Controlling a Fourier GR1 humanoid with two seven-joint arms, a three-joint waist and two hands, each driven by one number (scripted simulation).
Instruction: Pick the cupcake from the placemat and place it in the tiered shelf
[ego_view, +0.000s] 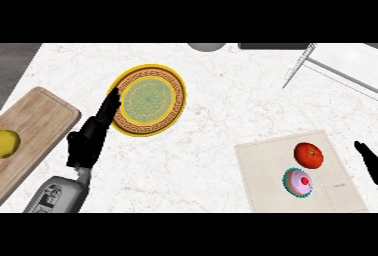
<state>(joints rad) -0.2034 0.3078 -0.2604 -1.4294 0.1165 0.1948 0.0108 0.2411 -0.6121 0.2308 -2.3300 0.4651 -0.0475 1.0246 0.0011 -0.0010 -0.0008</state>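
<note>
Sitting on the beige rectangular placemat (266, 170), the pink-frosted cupcake in its teal wrapper (299, 182) is lying near and to the left of the right hand (367, 162). That hand is showing at the view's right edge with fingers straight and holding nothing. A round red tomato (308, 155) is resting just beyond the cupcake. The left hand (88, 137) is holding its fingers straight and together, tips meeting the left rim of the yellow-rimmed, green-centred round plate (151, 100). Left of those fingers, a wooden cutting board (37, 120) is carrying a yellow fruit (6, 144).
</note>
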